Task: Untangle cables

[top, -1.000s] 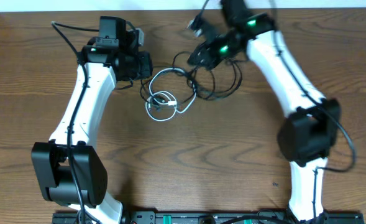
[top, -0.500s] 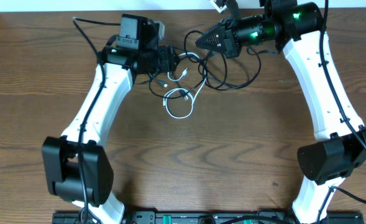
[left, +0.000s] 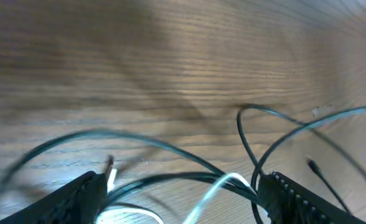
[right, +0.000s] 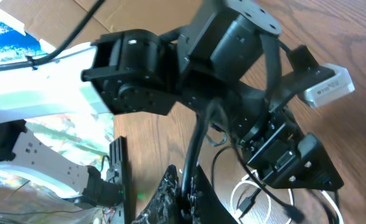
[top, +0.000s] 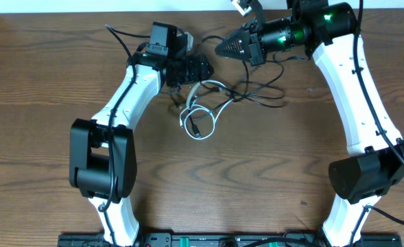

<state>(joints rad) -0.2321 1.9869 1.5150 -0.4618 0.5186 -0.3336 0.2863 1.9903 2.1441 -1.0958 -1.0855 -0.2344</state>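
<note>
Near the table's far edge the black cable (top: 260, 88) sprawls in loops, and the white cable (top: 185, 118) coils just left of it. My left gripper (top: 205, 68) is open right above the tangle. In the left wrist view strands of the black cable (left: 241, 130) and the white cable (left: 226, 183) run between its spread fingers (left: 77, 199), untouched. My right gripper (top: 219, 49) is shut on a strand of the black cable (right: 198, 146) and holds it lifted, close to the left gripper's tip. The white loop (right: 237, 198) lies below.
The wooden table (top: 256, 178) has its far edge just behind both grippers. The two arms nearly meet nose to nose at the top centre. A white-labelled part (top: 241, 7) sits on the right wrist.
My left gripper has opened and slid right toward the right gripper. The white loop has dropped and shifted right. The right arm swung up and right, then held still.
</note>
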